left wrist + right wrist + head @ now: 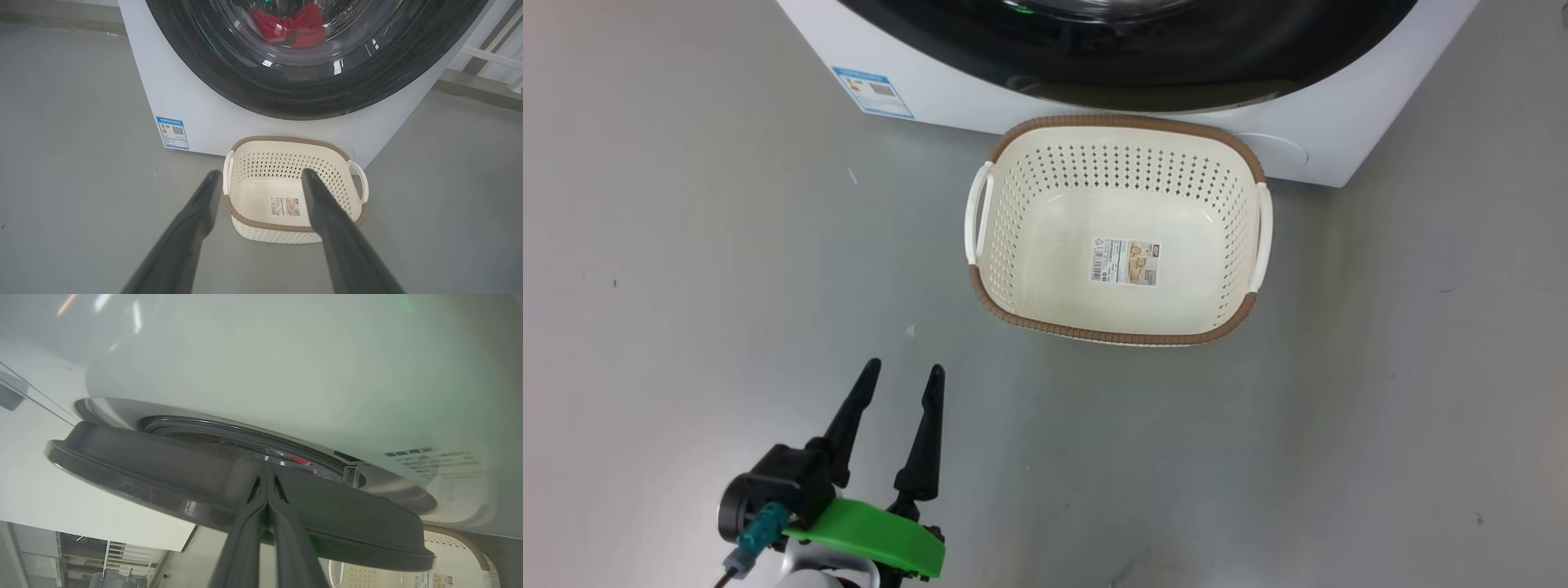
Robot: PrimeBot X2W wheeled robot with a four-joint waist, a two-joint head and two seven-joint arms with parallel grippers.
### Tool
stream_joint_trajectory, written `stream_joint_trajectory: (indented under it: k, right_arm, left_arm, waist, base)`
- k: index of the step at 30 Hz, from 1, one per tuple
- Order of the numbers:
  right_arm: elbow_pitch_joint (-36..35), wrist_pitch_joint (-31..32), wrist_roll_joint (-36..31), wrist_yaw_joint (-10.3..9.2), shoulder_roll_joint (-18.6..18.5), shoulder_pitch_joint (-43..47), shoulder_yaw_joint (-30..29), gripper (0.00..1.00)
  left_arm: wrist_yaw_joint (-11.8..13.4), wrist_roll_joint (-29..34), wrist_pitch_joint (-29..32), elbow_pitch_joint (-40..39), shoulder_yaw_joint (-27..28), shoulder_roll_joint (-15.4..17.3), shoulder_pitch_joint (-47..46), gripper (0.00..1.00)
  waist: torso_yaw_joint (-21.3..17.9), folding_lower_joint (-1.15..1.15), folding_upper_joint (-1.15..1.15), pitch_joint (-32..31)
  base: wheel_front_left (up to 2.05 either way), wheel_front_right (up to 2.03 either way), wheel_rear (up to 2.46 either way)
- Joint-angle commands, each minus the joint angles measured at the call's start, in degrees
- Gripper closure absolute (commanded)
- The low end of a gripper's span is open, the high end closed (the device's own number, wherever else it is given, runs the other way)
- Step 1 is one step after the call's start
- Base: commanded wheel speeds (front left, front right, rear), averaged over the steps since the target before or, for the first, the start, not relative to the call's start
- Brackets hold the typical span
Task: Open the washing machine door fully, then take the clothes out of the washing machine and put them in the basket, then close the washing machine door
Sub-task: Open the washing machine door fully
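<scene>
step: opening the door, the first part of the task; nothing is unloaded yet, going by the bare basket
right fingers: right fingers closed flat against each other, gripping nothing, tips at the door's rim edge; my guess is they act as a thin hook to lever the rim off the front
door: door has a wide glossy black rim and bulging clear glass; in the right wrist view it seems lifted a little off the white front, nowhere near fully open
left fingers: left fingers spread open and empty at 7 o'clock in the head view, over the floor; likely parked clear of the door's swing, ready to grab
clothes: clothes are soft bunched red fabric with white trim, inside the drum behind the glass, at 12 o'clock in the left wrist view
basket: basket sits on the floor just in front of the machine, below the door, probably for a short drop; hard cream plastic, perforated walls, brown woven-look rim, white handles, paper label on the base
machine: washing machine is a smooth white box, blue sticker at 11 o'clock
floor: floor is grey, smooth, matte
</scene>
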Motion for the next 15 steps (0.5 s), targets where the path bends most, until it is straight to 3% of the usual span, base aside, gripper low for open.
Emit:
stream_joint_trajectory:
  k: [1,15]
  right_arm:
    - [-1.0,0.5,0.0,0.05,0.3,-1.7,0.3,1.0]
    - [1.4,1.2,-1.7,0.05,0.5,-5.0,1.6,1.0]
  left_arm:
    - [0.5,-0.4,-0.5,-1.3,1.4,0.9,-0.9,0.0]
    - [0.8,-1.7,-0.5,-2.0,0.0,0.9,-1.3,0.0]
  waist:
    - [0.3,0.0,0.0,0.4]
    - [1.7,0.0,0.0,1.7]
  base:
    - [0.0,0.0,0.0]
    - [0.0,0.0,0.0]
